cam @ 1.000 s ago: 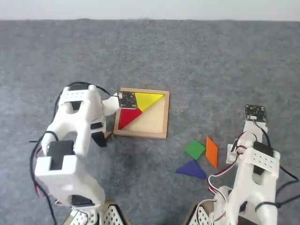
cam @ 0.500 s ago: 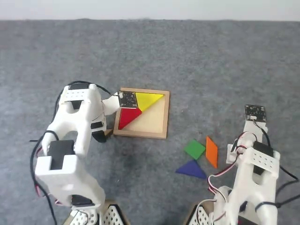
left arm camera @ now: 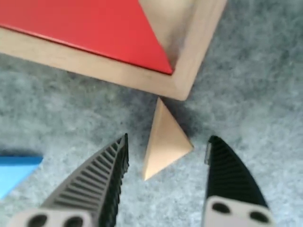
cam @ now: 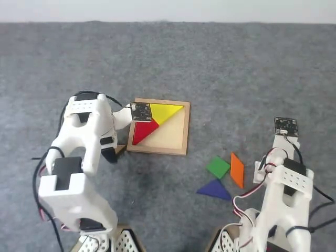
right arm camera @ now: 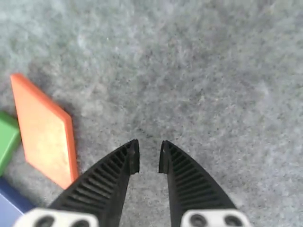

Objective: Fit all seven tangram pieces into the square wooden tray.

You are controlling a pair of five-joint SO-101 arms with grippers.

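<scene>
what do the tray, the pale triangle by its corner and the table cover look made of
Tray: bare wood, judging by its matte tan frame.
Pale triangle: probably the same unpainted wood, similar tan.
Table cover: grey felt or carpet, by its fuzzy nap.

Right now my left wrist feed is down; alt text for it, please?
The left gripper, open, straddles a wooden triangle on the grey mat, just outside a corner of the wooden tray. A red piece lies in the tray; a blue piece lies on the mat.
</scene>
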